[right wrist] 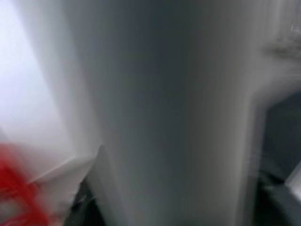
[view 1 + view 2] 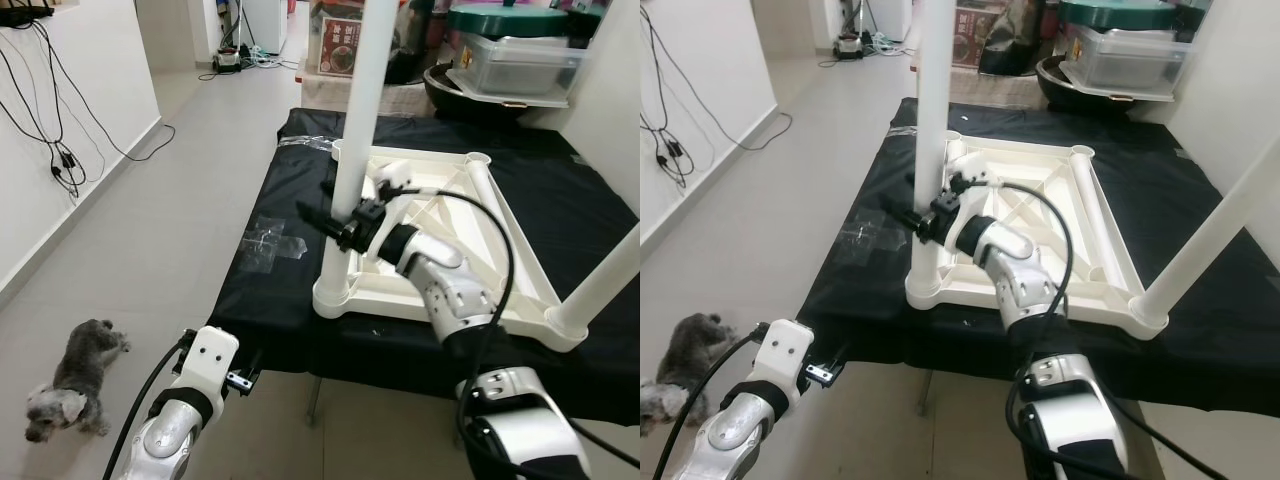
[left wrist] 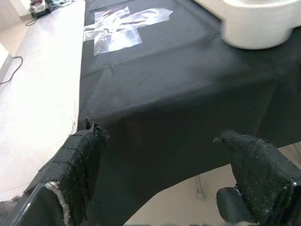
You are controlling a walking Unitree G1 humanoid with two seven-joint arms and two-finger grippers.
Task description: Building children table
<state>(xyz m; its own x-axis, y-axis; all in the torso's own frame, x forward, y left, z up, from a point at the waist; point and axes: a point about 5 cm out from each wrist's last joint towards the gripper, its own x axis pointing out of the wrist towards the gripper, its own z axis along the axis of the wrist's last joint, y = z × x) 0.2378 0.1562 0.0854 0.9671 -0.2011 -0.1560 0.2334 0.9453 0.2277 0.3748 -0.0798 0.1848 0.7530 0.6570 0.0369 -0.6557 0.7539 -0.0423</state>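
An upside-down white children's table (image 2: 455, 225) lies on a black cloth-covered worktop (image 2: 280, 290). One white leg (image 2: 362, 100) stands upright in its near-left corner socket. A second leg (image 2: 610, 275) rises tilted from the near-right corner. My right gripper (image 2: 338, 222) is open around the lower part of the upright leg, which looms blurred and close in the right wrist view (image 1: 169, 113). My left gripper (image 3: 160, 141) hangs open below the worktop's front-left edge, its fingers (image 3: 82, 155) apart with nothing between them, and the corner socket (image 3: 256, 26) lies beyond.
A small grey dog (image 2: 70, 385) lies on the floor at left. Clear tape (image 2: 275, 240) sticks to the cloth. Plastic boxes and a basin (image 2: 515, 60) are stacked behind the worktop. Cables (image 2: 55, 120) hang on the left wall.
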